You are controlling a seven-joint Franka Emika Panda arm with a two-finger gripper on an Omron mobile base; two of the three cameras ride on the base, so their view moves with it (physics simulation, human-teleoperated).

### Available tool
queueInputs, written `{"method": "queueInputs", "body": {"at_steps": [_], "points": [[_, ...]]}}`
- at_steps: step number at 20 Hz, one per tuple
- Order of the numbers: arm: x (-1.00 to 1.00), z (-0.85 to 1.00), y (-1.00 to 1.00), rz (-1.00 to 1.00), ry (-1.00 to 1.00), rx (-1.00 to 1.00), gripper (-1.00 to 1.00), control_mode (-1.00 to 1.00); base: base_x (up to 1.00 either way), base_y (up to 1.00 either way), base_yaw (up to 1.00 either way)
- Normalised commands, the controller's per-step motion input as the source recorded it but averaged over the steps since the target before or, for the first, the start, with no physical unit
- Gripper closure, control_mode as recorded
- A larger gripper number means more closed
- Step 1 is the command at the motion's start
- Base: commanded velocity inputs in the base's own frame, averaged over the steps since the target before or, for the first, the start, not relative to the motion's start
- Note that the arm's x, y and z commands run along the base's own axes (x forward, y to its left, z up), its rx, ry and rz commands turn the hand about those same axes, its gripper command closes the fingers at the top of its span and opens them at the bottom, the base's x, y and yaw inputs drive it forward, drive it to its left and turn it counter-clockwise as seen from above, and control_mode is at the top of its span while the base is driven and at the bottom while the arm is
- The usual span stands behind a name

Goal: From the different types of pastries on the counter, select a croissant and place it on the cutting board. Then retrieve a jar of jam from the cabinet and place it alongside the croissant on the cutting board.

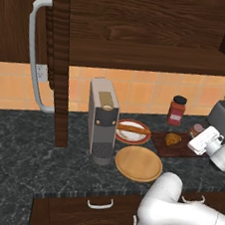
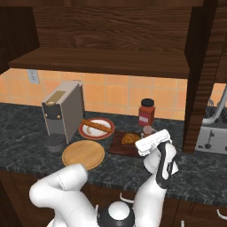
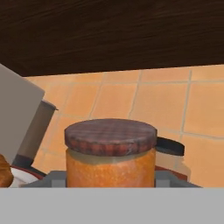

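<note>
Gripper point(image 2: 150, 136) sits low at the right centre of the right base view, over the right end of the cutting board point(image 2: 116, 150), and it appears clenched on the jar of jam point(image 3: 111, 155), which fills the lower middle of the hand view between the grey finger tips; I judge the grasp from that closeness, since the base views hide the fingers. In the left base view the jar point(image 1: 197, 130) peeps out just beyond the hand, right of centre. Its place makes sense: the croissant point(image 2: 130, 138) already lies on the board, so the jar is being brought in beside it, on the free side, to avoid nudging the pastry. Left of the board the stick pastry point(image 2: 95, 126) rests on a red-rimmed plate point(image 2: 106, 133). Behind stands a red bottle point(image 2: 146, 112). Whether the jar touches the board yet, I cannot tell.
</note>
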Motion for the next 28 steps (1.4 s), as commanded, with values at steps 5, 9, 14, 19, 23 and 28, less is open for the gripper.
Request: {"method": "queueInputs", "body": {"at_steps": [5,9,14,19,23,28], "points": [[-0.04,-0.17,-0.03,0.00,0.10,0.00,1.00,-1.00,0.00,0.00,0.00],[0.00,-0.38,-0.01,0.00,0.18,0.00,1.00,-1.00,0.00,0.00,0.00],[0.09,-0.17,-0.09,0.00,0.09,0.00,1.00,-1.00,0.00,0.00,0.00],[0.25,-0.16,-0.02,0.00,0.02,0.00,1.00,-1.00,0.00,0.00,0.00],[0.24,-0.22,-0.13,0.00,0.00,0.00,1.00,-1.00,0.00,0.00,0.00],[0.12,-0.18,-0.28,0.00,0.00,0.00,1.00,-1.00,0.00,0.00,0.00]]}}
